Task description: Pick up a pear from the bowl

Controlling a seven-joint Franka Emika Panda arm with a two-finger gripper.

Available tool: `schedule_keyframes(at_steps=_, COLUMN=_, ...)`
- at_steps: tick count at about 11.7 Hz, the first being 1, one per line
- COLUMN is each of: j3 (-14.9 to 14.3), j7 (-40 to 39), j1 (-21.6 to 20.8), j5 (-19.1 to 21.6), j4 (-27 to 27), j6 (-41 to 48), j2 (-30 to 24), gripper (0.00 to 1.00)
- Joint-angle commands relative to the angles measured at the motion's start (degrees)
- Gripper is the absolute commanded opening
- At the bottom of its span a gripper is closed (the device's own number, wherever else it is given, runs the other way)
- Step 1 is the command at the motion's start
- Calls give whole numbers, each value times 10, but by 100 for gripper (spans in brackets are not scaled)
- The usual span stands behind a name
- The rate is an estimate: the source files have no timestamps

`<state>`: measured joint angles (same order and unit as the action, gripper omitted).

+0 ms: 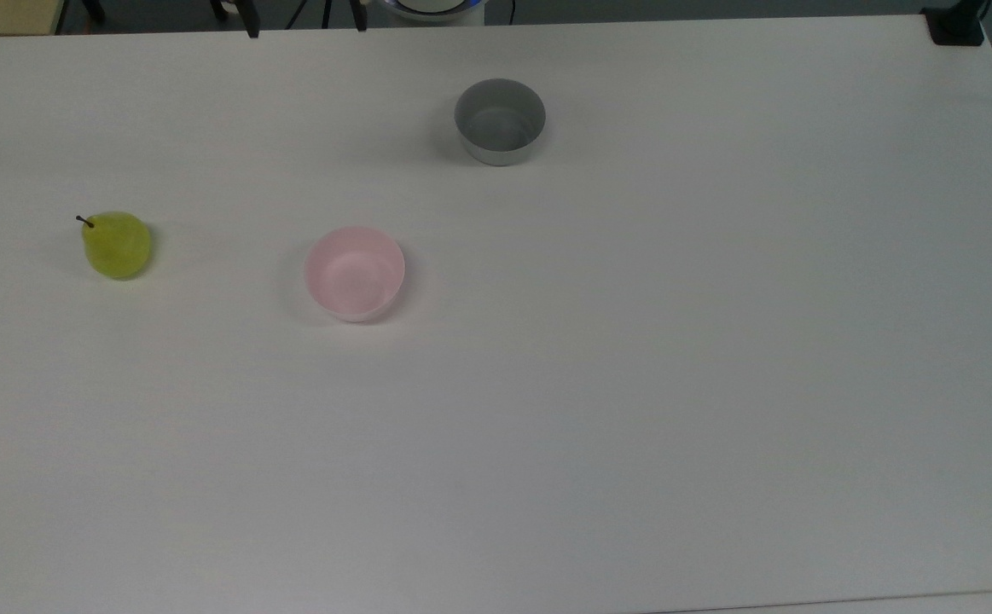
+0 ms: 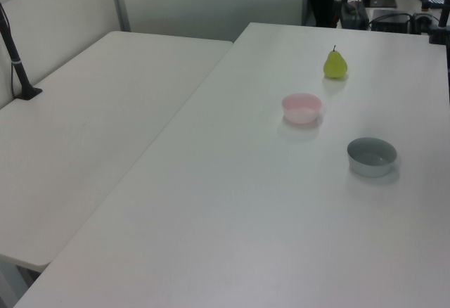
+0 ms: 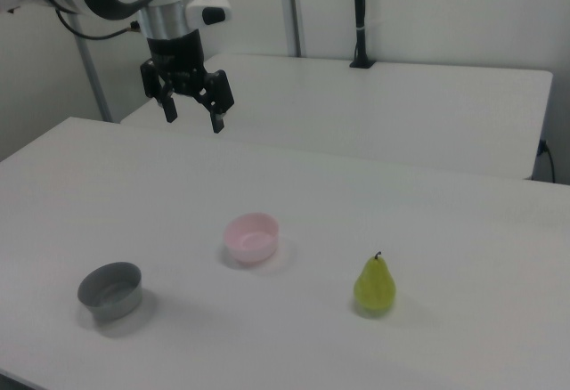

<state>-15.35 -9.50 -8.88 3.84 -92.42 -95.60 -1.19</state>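
The yellow-green pear [image 1: 118,246] [image 2: 335,65] [image 3: 375,287] stands upright on the white table, outside any bowl. The pale pink bowl [image 1: 355,273] [image 2: 301,107] [image 3: 251,237] sits to its right in the top view, apart from it, with nothing inside. My gripper [image 3: 192,116] hangs high above the table's near side in the right view, open and holding nothing, well away from pear and bowl. Its dark fingertips [image 1: 251,27] poke in at the top view's upper edge.
A deeper grey bowl [image 1: 500,121] [image 2: 372,156] [image 3: 110,290] stands with nothing in it near the top view's upper middle. A second white table [image 2: 84,132] adjoins this one. A black post [image 3: 359,16] rises at the back of the right view.
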Motion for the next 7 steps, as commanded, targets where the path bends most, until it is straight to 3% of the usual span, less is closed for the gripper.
schedule_keyframes(at_steps=1, j3=13, j7=12, j1=0, j5=-22, j4=-22, j6=-21, j2=-9, gripper=100)
schedule_keyframes(at_steps=7, j3=15, j7=15, j1=-3, j5=-22, j4=-21, j6=-16, j2=-9, gripper=100)
